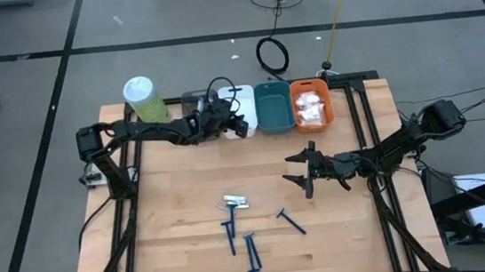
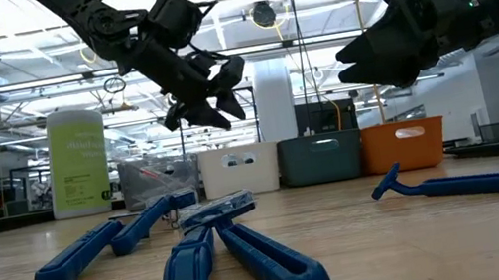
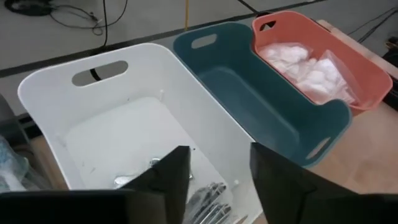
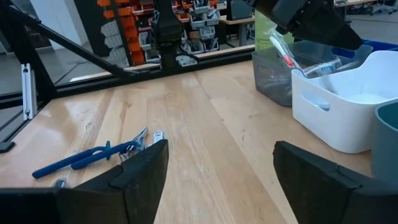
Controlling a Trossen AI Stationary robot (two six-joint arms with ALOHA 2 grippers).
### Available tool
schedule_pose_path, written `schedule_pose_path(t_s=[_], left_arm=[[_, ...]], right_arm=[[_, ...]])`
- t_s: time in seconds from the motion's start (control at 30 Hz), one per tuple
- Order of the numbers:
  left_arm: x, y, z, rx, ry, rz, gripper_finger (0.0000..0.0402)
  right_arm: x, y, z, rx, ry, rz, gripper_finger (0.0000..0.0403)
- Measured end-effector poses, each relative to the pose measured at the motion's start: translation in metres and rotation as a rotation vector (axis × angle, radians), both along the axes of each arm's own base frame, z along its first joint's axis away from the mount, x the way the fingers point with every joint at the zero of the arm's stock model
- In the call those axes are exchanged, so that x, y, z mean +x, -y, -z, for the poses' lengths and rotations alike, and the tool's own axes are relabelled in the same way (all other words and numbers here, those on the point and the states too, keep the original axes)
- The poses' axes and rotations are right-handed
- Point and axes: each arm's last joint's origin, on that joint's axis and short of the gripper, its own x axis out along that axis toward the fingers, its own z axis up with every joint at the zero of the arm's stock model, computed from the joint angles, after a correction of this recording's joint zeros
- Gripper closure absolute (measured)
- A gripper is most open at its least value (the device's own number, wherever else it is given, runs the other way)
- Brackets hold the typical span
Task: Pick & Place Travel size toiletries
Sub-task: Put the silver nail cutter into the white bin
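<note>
Nearest the front edge of the wooden table (image 1: 182, 249), a loose group of dark blue razors (image 1: 252, 252) lay flat on the boards, with one more blue razor (image 1: 291, 221) a little to their right and apart from them. Just beyond the group sat a small silvery stick-like item (image 1: 236, 202), touching or nearly touching the far razor's head; what it was could not be told for sure.

These razors looked light, stiff and slick-handled. A pinch across the straight handle near its middle would probably hold best, since the T-shaped head is wide and could twist the piece between the pads. Lying so close together, two might lift at once.

Farther back and to the right, the right gripper (image 1: 305, 171) hung above bare wood with its fingers spread wide and nothing between them.

At the far edge stood a row of bins: a clear grey bin (image 4: 292, 71) with toothbrush-like sticks, a white bin (image 3: 124, 130), a teal bin (image 1: 273, 109) and an orange bin (image 1: 311, 107) holding white crinkly pouches (image 3: 308, 68). The left gripper (image 1: 240, 125) hovered over the white bin, fingers parted and empty; slim silvery pieces (image 3: 208, 198) lay on the bin's floor below it. A pale-green bottle (image 1: 143, 98) stood at the far left.
</note>
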Motion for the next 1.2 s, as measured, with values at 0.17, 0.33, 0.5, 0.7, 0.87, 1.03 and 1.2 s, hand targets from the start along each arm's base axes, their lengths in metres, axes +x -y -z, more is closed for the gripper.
schedule_pose_path(t_s=[0.17,0.33,0.5,0.7,0.87,1.03,1.2], left_arm=[[0.001,0.004,0.001,0.018,-0.034,0.040,0.0199],[0.002,0.020,-0.010,-0.077,0.023,0.289,0.0182],[0.001,0.062,-0.031,-0.025,0.015,0.480,0.0179],[-0.013,0.125,-0.055,0.112,-0.026,0.588,0.0179],[-0.032,0.168,-0.060,0.239,-0.033,0.644,0.0179],[-0.052,0.190,-0.060,0.335,-0.004,0.628,0.0179],[-0.067,0.197,-0.052,0.408,0.041,0.659,0.0179]], right_arm=[[0.000,0.000,0.000,0.000,-0.001,0.000,0.0129],[0.000,0.000,0.000,0.000,-0.002,0.000,0.0127],[0.000,0.000,0.001,-0.002,-0.010,-0.001,0.0127],[0.000,-0.002,0.000,0.021,0.000,-0.070,0.0127],[0.018,-0.009,-0.004,0.001,-0.078,-0.061,0.0126],[0.061,-0.034,-0.003,-0.068,-0.267,-0.119,0.0126],[0.105,-0.061,0.012,-0.152,-0.375,-0.253,0.0126]])
